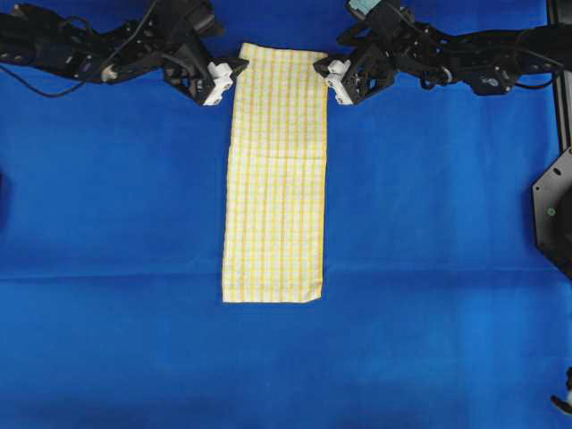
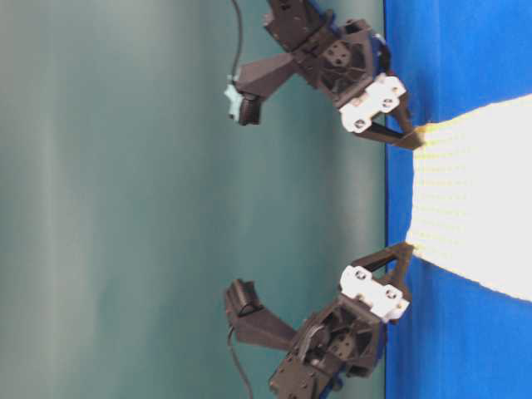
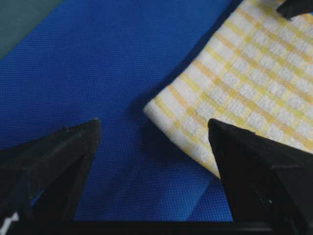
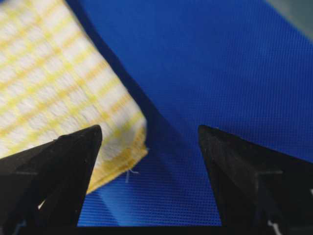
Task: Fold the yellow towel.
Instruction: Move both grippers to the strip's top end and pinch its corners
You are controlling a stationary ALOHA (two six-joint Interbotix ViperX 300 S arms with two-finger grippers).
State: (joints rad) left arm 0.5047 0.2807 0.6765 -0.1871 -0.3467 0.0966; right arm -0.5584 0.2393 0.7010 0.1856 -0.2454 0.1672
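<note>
The yellow towel lies flat on the blue table as a long narrow strip, with a layer edge across it about a third of the way down. My left gripper stands open at its top left corner. My right gripper stands open at its top right corner. In the left wrist view the towel's corner lies on the table between the spread fingers of the left gripper, loose. In the right wrist view the hemmed corner rests beside one finger of the right gripper, also loose.
A blue cover spans the whole table, with a faint crease across it near the towel's lower end. A black fixture stands at the right edge. A teal wall rises behind the arms.
</note>
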